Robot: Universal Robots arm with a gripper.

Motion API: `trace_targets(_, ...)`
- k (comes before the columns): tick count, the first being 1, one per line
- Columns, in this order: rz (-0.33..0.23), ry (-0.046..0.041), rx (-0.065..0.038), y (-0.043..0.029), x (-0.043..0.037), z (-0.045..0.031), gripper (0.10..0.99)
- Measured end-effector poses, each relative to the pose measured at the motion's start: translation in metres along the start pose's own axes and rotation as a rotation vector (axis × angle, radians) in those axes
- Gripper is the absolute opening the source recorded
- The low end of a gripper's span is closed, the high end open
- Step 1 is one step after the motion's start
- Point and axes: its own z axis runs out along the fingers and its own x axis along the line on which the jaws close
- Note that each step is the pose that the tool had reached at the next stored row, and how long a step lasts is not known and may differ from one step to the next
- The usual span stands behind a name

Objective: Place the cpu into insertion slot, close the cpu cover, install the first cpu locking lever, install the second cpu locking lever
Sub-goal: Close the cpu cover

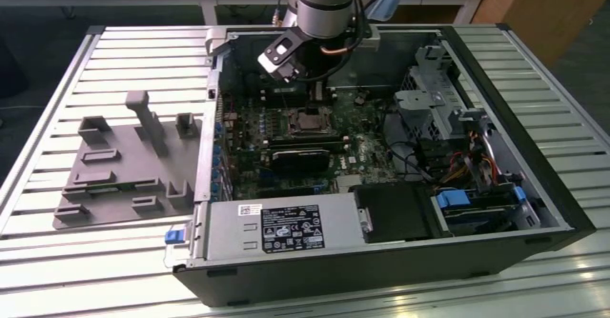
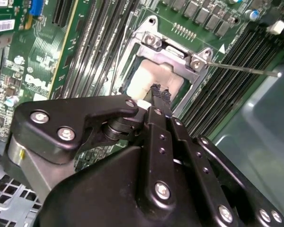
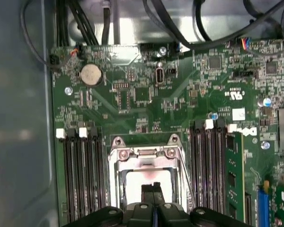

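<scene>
The cpu (image 3: 143, 178) shows as a pale silvery square in the socket on the green motherboard (image 3: 146, 101). The cpu cover (image 3: 145, 152), a thin metal frame, lies down around the cpu (image 2: 151, 78). My gripper (image 3: 153, 193) hovers just over the chip's near edge, its two black fingertips (image 2: 162, 94) pressed together with nothing between them. A thin wire locking lever (image 2: 241, 70) sticks out sideways from one corner of the cover (image 2: 175, 53). In the exterior view the arm's wrist (image 1: 286, 59) hangs above the socket (image 1: 307, 122) inside the open computer case.
Black memory slots (image 3: 85, 175) flank the socket on both sides. Cables (image 3: 213, 28) run along the case wall behind the board. A black expansion card (image 1: 300, 159) and a power supply (image 1: 276, 229) sit nearer the case front. A grey fixture plate (image 1: 124, 168) lies on the table at the exterior view's left.
</scene>
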Motion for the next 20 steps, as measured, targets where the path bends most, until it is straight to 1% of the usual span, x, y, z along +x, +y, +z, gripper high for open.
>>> trace_targets(5, -0.001, -0.0005, 0.000, -0.0001, -0.0001, 0.0000, 0.102)
trace_targets(7, -0.016, -0.0006, 0.000, -0.0001, -0.0001, 0.0000, 0.102)
trace_targets(20, -0.251, -0.0035, -0.004, -0.0001, 0.0000, 0.0001, 0.102)
